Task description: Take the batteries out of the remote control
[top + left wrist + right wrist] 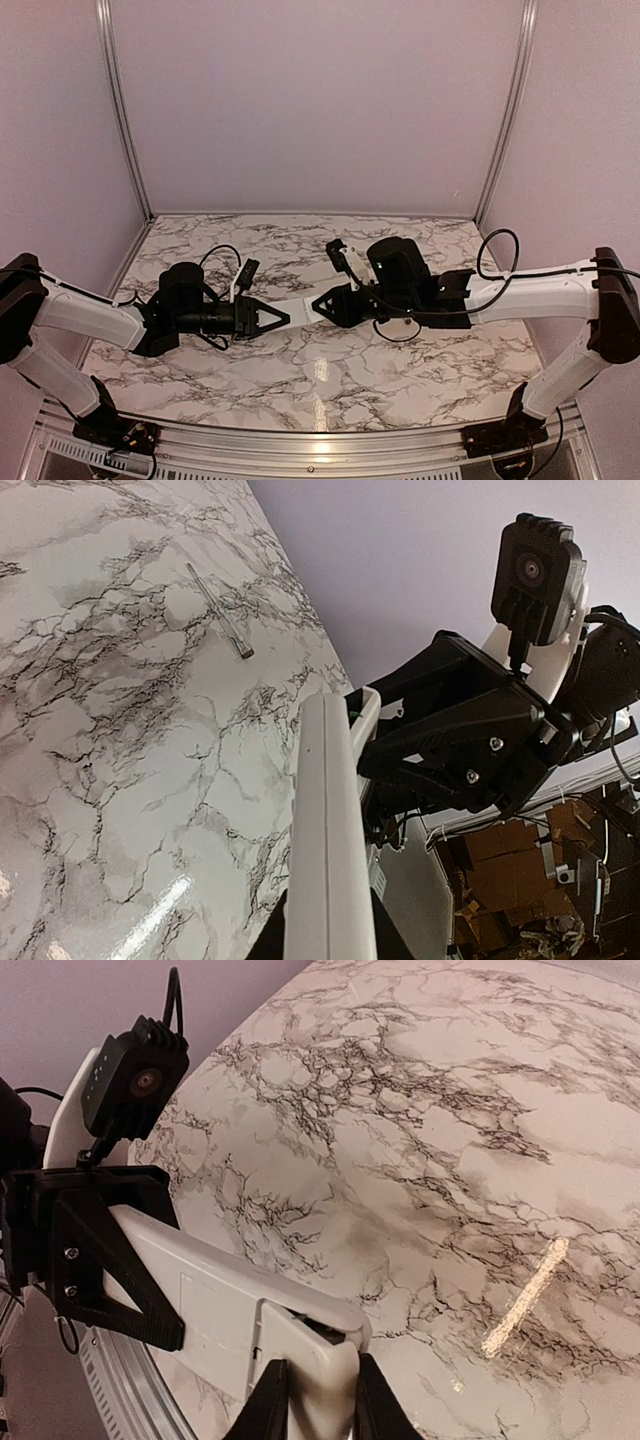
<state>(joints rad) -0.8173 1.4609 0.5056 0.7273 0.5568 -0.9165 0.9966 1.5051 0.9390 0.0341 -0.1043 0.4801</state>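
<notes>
**Remote held in mid-air between both arms**

The remote control (302,308) hangs above the middle of the marble table (350,385), lying left to right, with one arm at each end. The left gripper (278,318) is clamped on its left end; the left wrist view shows the slab edge-on, running away from the fingers. The right gripper (322,303) is closed on the right end, and its fingers (268,1405) press both sides of the white casing. The casing shows a rectangular panel seam. A thin pale rod (220,612) lies flat on the table, well apart from the remote.
</notes>
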